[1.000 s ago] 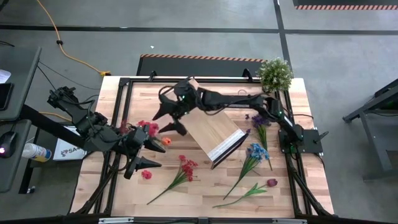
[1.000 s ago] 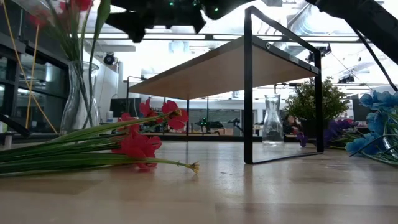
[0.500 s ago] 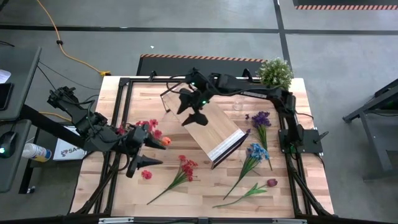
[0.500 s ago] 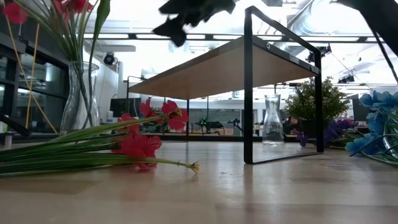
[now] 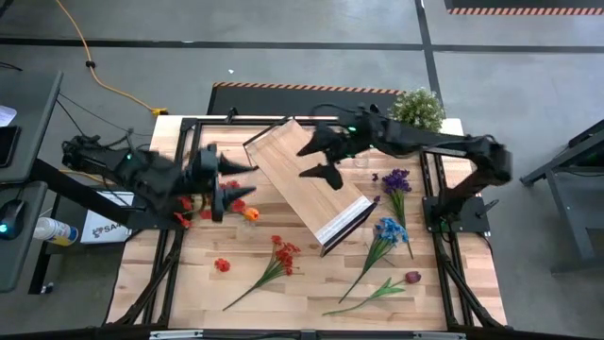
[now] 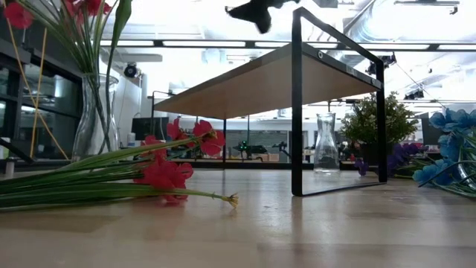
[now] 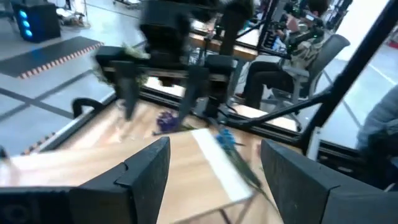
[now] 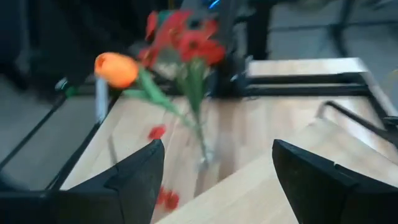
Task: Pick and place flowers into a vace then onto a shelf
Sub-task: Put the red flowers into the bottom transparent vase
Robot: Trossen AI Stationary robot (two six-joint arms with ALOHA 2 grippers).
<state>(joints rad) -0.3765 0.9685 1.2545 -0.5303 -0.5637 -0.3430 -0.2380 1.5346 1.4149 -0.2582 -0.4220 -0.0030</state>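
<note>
A clear glass vase stands on its base at the table's left. It holds red flowers and an orange one, also seen in the right wrist view as a bouquet. The shelf, a light-wood board on a black frame, stands on its legs mid-table. My left gripper hovers open beside the bouquet, pointing at the shelf, with nothing between its fingers. My right gripper hangs open and empty above the shelf's far part. Loose red flowers, blue flowers, purple flowers and a dark red flower lie flat on the table.
An empty glass carafe stands just right of the shelf's far end. A bushy potted plant sits at the far right corner. A loose red bloom lies near the left front. People and chairs show beyond the table.
My right gripper has gone toward the table's right edge and up, from the shelf's far left corner to above its far right part, staying open. My left gripper has swung toward the far edge, past the vase of flowers, which has stayed in place.
</note>
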